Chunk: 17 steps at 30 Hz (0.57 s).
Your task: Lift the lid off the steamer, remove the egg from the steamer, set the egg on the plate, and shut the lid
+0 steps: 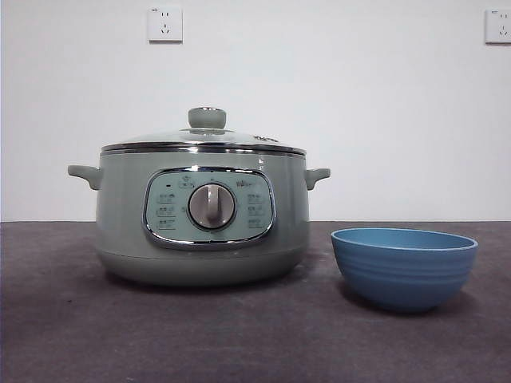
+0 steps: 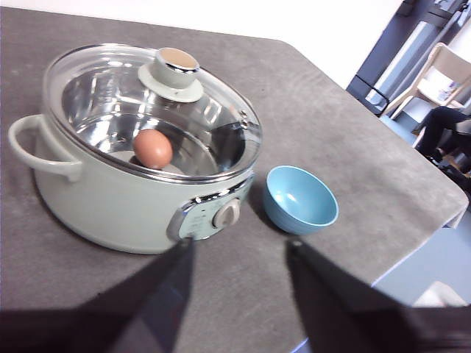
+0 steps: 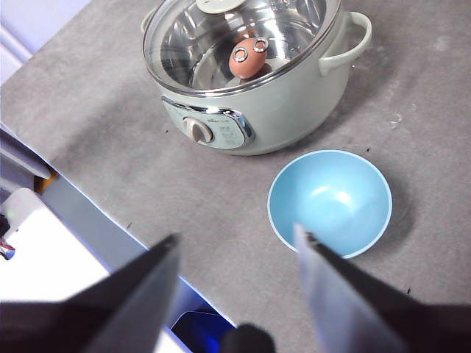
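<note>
The pale green steamer (image 1: pixel 200 231) stands on the dark table, left of centre in the front view, with its glass lid (image 1: pixel 204 140) closed on it. Through the glass, the wrist views show the reddish-brown egg (image 2: pixel 153 148) (image 3: pixel 246 60) lying inside the steel pot. The blue plate (image 1: pixel 403 267), a ribbed bowl, sits empty to the steamer's right (image 2: pixel 301 199) (image 3: pixel 329 202). My left gripper (image 2: pixel 239 254) hangs open, high above the table in front of the steamer (image 2: pixel 132 147). Also held high, my right gripper (image 3: pixel 235 243) is open near the plate. Neither arm appears in the front view.
The table's edge runs close behind the grippers in both wrist views (image 3: pixel 96 213). A chair and a seated person (image 2: pixel 449 132) are beyond the table's far corner. Two wall sockets (image 1: pixel 164 24) are on the white wall.
</note>
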Available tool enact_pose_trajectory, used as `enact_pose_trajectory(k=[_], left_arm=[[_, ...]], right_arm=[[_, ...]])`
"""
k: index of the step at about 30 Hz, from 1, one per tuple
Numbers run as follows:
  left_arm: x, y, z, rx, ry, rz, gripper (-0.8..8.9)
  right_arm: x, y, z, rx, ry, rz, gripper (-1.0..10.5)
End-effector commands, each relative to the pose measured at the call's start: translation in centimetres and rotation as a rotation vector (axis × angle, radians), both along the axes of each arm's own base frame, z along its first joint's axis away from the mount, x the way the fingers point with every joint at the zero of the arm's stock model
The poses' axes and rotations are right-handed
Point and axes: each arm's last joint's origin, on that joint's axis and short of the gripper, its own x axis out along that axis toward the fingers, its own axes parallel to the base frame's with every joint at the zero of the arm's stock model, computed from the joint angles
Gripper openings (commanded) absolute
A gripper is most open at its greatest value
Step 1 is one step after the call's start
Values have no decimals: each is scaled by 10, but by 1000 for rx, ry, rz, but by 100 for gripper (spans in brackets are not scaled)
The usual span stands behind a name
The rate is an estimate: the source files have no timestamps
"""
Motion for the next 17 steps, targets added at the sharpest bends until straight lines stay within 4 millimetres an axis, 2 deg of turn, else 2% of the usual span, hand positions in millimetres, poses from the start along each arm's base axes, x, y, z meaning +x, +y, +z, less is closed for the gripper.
enact_pose_trajectory(k=[1, 10, 17], left_arm=[[1, 0, 3, -4, -26, -20, 535], [25, -3, 9, -13, -65, -62, 534], [61, -12, 25, 5, -117, -78, 534]], right_arm=[[0, 0, 1, 9, -2, -2, 626], [0, 0, 1, 8, -3, -3, 626], [0, 0, 1, 7, -4, -4, 626]])
